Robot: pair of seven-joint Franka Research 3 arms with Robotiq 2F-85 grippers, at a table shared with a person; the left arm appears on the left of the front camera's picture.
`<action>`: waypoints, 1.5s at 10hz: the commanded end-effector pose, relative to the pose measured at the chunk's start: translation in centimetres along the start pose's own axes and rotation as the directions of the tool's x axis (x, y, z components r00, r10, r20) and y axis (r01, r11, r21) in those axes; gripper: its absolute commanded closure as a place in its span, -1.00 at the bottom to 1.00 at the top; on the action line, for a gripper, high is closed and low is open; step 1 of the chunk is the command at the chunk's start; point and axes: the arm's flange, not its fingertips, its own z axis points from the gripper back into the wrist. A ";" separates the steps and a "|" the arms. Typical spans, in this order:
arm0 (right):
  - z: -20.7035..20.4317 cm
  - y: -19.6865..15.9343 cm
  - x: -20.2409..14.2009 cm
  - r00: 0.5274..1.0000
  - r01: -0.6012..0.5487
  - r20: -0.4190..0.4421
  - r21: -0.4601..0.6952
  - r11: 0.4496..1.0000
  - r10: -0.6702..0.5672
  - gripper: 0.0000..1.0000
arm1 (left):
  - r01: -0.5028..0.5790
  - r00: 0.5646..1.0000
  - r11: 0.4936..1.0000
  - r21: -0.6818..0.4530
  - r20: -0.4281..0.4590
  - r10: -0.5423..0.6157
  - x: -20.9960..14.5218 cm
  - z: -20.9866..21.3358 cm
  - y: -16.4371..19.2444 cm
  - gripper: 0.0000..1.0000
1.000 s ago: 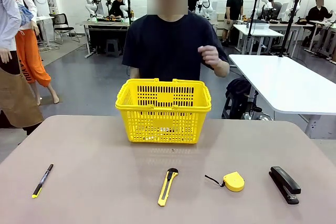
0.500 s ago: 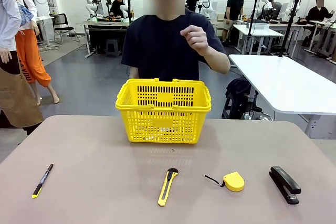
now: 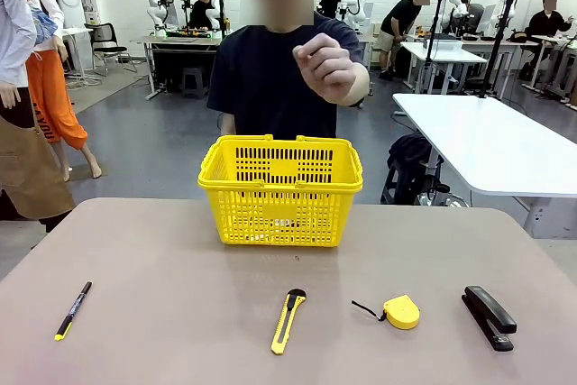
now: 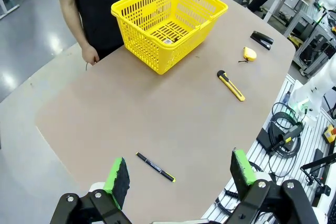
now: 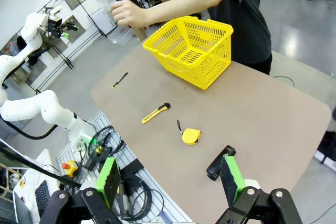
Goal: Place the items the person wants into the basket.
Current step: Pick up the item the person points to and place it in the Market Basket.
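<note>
The yellow lattice basket (image 3: 279, 191) stands at the table's far middle, in front of the person in the navy T-shirt (image 3: 270, 78). The person's hand (image 3: 326, 68) is held up above the basket, reaching forward. A thin black pen with a yellow tip (image 3: 72, 310) lies near left. The yellow-and-black utility knife (image 3: 288, 320) lies near centre. The white marker is out of view. My left gripper (image 4: 180, 174) is open high above the pen (image 4: 155, 167). My right gripper (image 5: 169, 178) is open above the near edge, by the stapler (image 5: 219, 163).
A round yellow tape measure (image 3: 399, 311) and a black stapler (image 3: 489, 316) lie near right on the brown table (image 3: 180, 259). The other arm's white links and cables (image 5: 47, 111) show beside the table edge. White tables and people stand farther back.
The person's hand has risen from chest height and moved forward over the basket. The items on the table have not moved.
</note>
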 end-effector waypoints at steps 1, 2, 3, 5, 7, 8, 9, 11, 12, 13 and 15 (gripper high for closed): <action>0.1 0.0 0.3 1.000 -0.015 0.017 0.017 1.000 0.015 -1.00 | 0.004 1.000 1.000 -0.012 0.012 -0.004 -0.1 0.0 0.1 -1.00; 0.1 0.0 0.3 1.000 -0.015 0.017 0.017 1.000 0.015 -1.00 | 0.004 1.000 1.000 -0.012 0.012 -0.004 -0.1 0.0 0.1 -1.00; 0.1 0.0 0.3 1.000 -0.015 0.017 0.017 1.000 0.015 -1.00 | 0.004 1.000 1.000 -0.012 0.012 -0.004 -0.1 0.0 0.1 -1.00; 0.1 0.0 0.3 1.000 -0.015 0.017 0.017 1.000 0.015 -1.00 | 0.004 1.000 1.000 -0.012 0.012 -0.004 -0.1 0.0 0.1 -1.00; 0.1 0.0 0.3 1.000 -0.015 0.017 0.017 1.000 0.015 -1.00 | 0.004 1.000 1.000 -0.012 0.012 -0.004 -0.1 0.0 0.1 -1.00; 0.1 0.0 0.3 1.000 -0.015 0.017 0.017 1.000 0.015 -1.00 | 0.004 1.000 1.000 -0.012 0.012 -0.004 -0.1 0.0 0.1 -1.00; 0.1 0.0 0.3 1.000 -0.015 0.017 0.017 1.000 0.015 -1.00 | 0.004 1.000 1.000 -0.012 0.012 -0.004 -0.1 0.0 0.1 -1.00; 0.1 0.0 0.3 1.000 -0.015 0.017 0.017 1.000 0.015 -1.00 | 0.004 1.000 1.000 -0.012 0.012 -0.004 -0.1 0.0 0.1 -1.00; 0.1 0.0 0.3 1.000 -0.015 0.017 0.017 1.000 0.015 -1.00 | 0.004 1.000 1.000 -0.012 0.012 -0.004 -0.1 0.0 0.1 -1.00; 0.1 0.0 0.3 1.000 -0.015 0.017 0.017 1.000 0.015 -1.00 | 0.004 1.000 1.000 -0.012 0.012 -0.004 -0.1 0.0 0.1 -1.00; 0.1 0.0 0.3 1.000 -0.015 0.017 0.017 1.000 0.015 -1.00 | 0.004 1.000 1.000 -0.012 0.012 -0.004 -0.1 0.0 0.1 -1.00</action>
